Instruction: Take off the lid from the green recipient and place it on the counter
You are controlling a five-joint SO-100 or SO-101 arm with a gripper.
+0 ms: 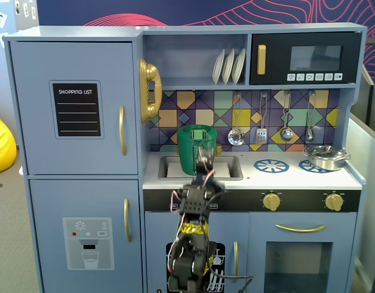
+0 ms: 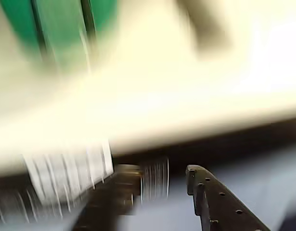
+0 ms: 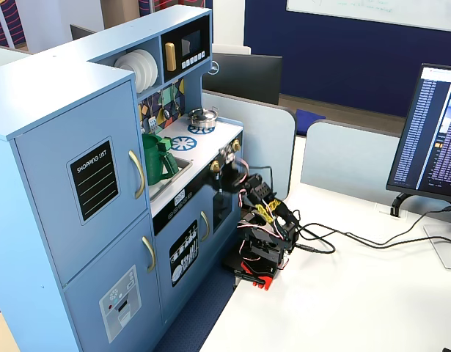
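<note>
- The green recipient (image 1: 196, 148) stands in the sink; its lid (image 1: 197, 128) looks on top, hard to confirm.
- Gripper (image 1: 205, 163) sits right in front; can't tell if it's open.
- Wrist view's blurred, so a fast reach could topple the bucket.

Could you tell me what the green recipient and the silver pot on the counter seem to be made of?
The green recipient looks like moulded plastic: uniform opaque dark green with a soft sheen. The silver pot seems to be polished metal, since it shows bright mirror-like highlights, though chrome-coated plastic cannot be ruled out.
</note>
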